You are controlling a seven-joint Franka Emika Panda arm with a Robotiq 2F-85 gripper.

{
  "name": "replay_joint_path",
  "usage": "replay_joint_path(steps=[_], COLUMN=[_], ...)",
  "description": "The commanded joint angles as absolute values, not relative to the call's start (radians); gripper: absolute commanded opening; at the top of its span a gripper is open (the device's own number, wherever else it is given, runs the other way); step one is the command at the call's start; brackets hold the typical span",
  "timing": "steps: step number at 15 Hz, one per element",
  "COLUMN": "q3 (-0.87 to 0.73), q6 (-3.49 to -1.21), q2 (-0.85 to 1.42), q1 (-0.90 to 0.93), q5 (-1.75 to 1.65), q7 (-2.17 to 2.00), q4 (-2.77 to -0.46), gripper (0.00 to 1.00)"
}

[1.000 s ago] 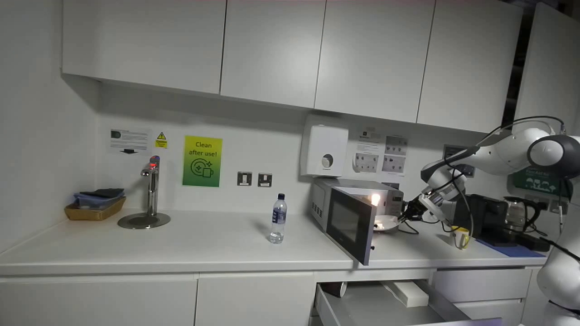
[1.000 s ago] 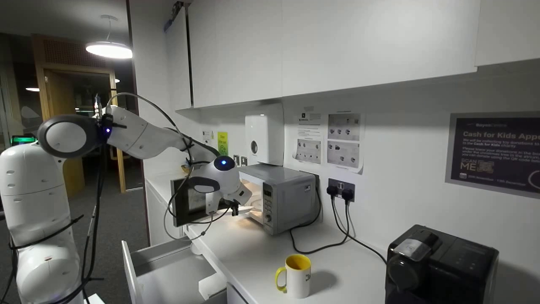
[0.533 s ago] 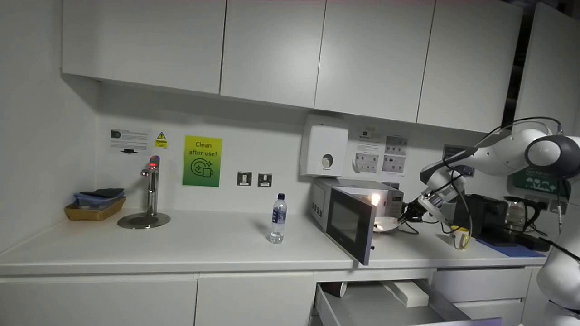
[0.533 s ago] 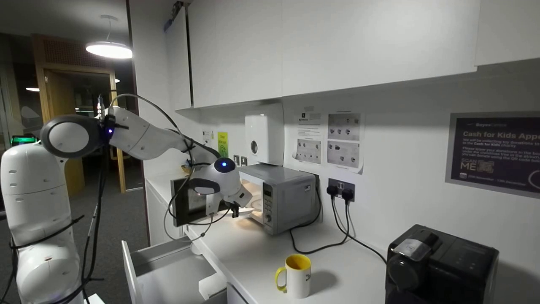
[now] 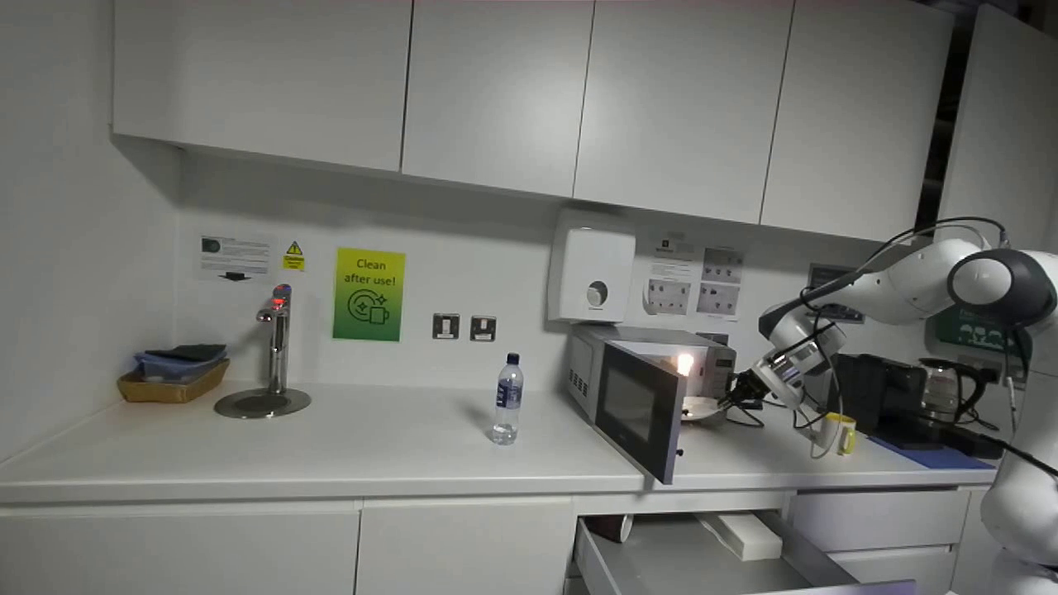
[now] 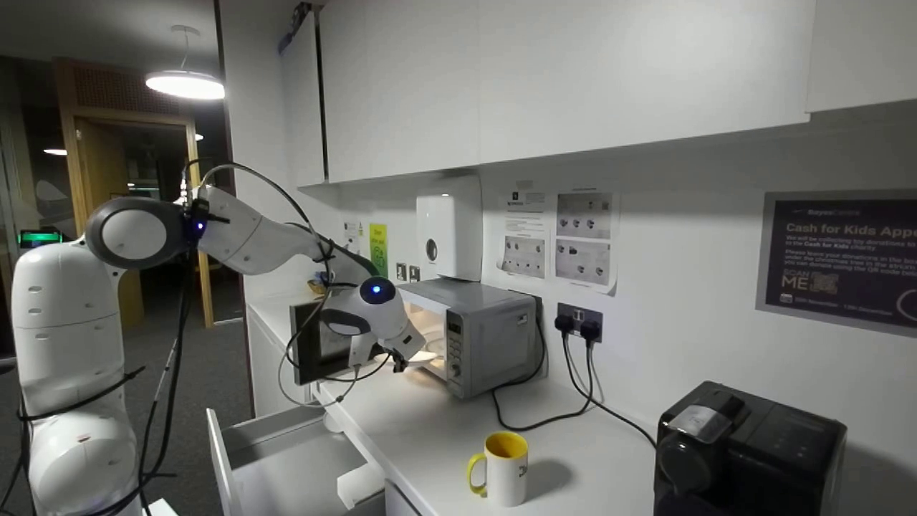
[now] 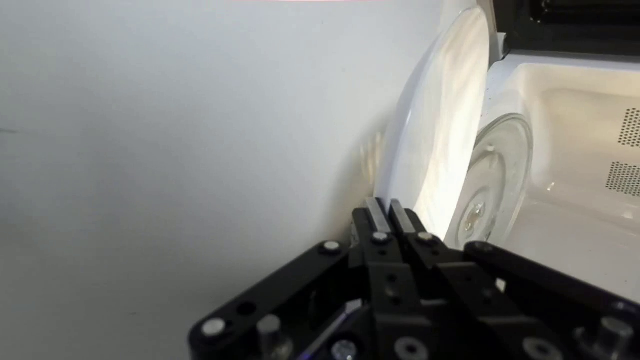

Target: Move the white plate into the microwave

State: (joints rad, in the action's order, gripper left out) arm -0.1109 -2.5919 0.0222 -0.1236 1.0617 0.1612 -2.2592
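Hand [image 6: 401, 363] at white plate [image 6: 423, 356], open microwave [image 6: 481, 337] aglow, yellow-handled mug [image 6: 507, 474]

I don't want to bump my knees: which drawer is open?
The grey-sided drawer below the microwave: it juts out, whereas the stacked drawers beside it look shut.

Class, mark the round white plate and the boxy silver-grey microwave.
Round white plate [image 7: 445, 130], in the wrist view: its bright face.
Boxy silver-grey microwave [image 6: 498, 344], in an exterior view: its side wall.
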Motion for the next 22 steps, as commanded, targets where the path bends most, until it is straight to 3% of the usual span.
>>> replay_joint_path(steps=[1, 22], q3=[-0.085, 0.009], q6=[-2.615, -2.794], q2=[0.030, 0.069], q1=[-0.100, -0.050], q5=[1.141, 1.463], q7=[0.174, 0.197], q4=[-2.231, -2.197], gripper=[0.01, 0.01])
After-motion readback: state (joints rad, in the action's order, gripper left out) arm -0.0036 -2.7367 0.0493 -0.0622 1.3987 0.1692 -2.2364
